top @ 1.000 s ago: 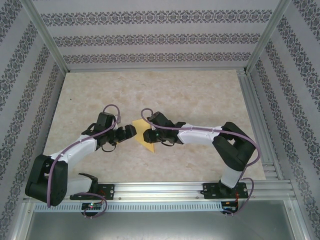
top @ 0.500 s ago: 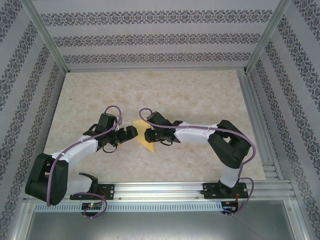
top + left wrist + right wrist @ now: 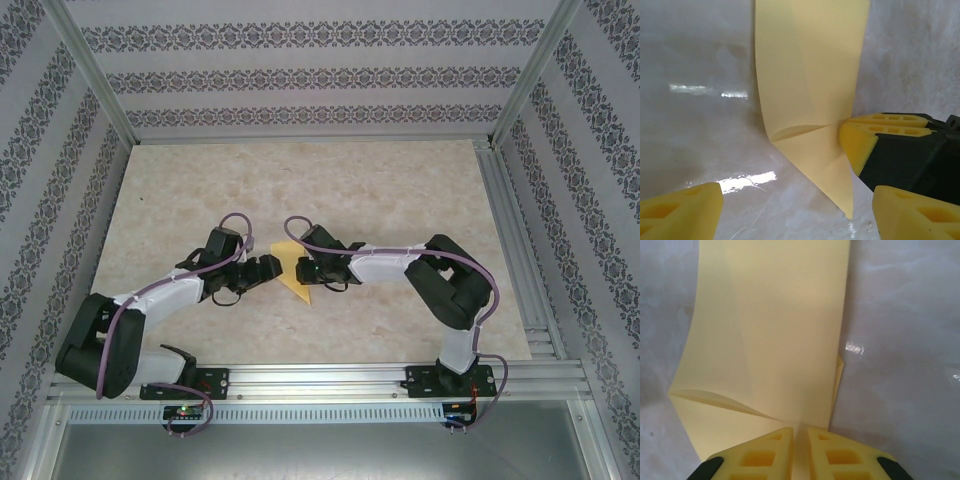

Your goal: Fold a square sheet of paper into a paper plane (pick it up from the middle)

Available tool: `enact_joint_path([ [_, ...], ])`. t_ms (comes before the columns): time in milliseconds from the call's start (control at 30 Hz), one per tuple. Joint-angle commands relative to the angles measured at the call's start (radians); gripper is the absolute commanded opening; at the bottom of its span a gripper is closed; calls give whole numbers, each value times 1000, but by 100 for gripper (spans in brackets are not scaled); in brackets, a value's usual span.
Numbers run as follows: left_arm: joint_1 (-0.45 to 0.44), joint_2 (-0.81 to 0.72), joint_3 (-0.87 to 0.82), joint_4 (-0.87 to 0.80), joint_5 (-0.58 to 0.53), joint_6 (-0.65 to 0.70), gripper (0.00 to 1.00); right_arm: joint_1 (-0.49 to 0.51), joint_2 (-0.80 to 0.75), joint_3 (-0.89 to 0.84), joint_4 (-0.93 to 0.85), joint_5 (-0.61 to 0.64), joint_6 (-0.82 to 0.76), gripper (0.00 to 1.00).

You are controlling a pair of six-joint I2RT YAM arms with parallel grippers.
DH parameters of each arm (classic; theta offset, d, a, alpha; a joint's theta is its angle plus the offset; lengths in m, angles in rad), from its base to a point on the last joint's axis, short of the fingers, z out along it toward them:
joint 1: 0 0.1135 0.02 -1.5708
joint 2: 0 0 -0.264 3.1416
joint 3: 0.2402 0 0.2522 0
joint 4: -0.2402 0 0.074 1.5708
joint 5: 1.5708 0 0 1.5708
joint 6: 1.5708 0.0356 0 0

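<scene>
The square sheet of paper (image 3: 298, 290) is yellow and folded into a long pointed shape with creases. It stands partly lifted off the table's middle. My right gripper (image 3: 800, 440) is shut on its near edge, where the folds (image 3: 785, 330) meet. In the left wrist view the right gripper's yellow fingertips (image 3: 860, 142) pinch the paper (image 3: 810, 75) from the right. My left gripper (image 3: 797, 212) is open, its fingers wide apart just short of the paper's lower tip. In the top view the left gripper (image 3: 268, 266) and the right gripper (image 3: 303, 268) face each other across the paper.
The marble-patterned table (image 3: 400, 190) stretches wide behind and beside both arms. Aluminium frame rails (image 3: 510, 230) run along the right side and the near edge. Patterned walls enclose the back and sides.
The right gripper has closed further on the paper. The left gripper has moved right, closer to the paper, and narrowed a little. The right arm's elbow has drawn in to the left.
</scene>
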Motion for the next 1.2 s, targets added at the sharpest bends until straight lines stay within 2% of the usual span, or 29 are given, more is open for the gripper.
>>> enact_joint_path([
  [0,-23,30,-11,89,38,-43,77,-20,-1,-51,86,-37,51,17],
  [400,-71,152,28,158,50,-92,60,-43,-13,-111,155,-72,78,17],
  [733,-77,186,44,188,38,-110,40,-54,-33,-138,199,-87,67,17],
  [1167,-78,188,34,252,14,-146,26,-61,-53,-157,238,-105,33,17],
])
